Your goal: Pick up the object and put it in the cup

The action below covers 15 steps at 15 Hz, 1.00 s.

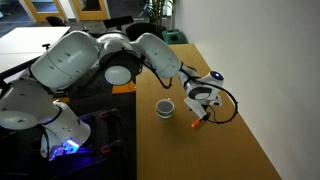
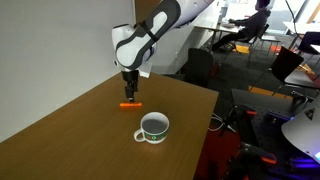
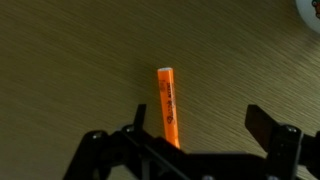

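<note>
- A small orange object (image 3: 169,105) lies flat on a brown wooden table (image 2: 60,130).
- The robot's gripper (image 3: 195,114) hangs just above it, claw spread wide and holding nothing.
- In the wrist view the object sits between the two fingers (image 3: 262,125), nearer one of them, with a gap on each side.
- A squat white cup (image 2: 153,127) with a dark inside stands upright near the object, not touching it.
</note>
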### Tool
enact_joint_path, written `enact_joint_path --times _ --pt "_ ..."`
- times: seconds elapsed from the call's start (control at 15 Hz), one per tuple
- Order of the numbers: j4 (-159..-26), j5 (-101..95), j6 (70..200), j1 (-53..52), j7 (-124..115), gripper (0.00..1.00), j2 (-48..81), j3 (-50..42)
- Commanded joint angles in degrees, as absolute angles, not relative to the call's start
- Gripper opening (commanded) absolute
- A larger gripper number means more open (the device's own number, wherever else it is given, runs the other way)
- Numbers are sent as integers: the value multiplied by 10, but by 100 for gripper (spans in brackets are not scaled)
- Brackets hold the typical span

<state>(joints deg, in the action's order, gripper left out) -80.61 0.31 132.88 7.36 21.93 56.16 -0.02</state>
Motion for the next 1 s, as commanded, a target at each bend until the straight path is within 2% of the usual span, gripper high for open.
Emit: enact_joint_path --times 0.0,0.2,0.6,0.93 --pt "-789 -7 1317 81 214 100 571 8" --pt "-766 -6 1308 83 215 100 587 8" --pt "-767 -6 1415 89 223 100 606 14" --pt "-764 -4 1433 101 226 100 624 21"
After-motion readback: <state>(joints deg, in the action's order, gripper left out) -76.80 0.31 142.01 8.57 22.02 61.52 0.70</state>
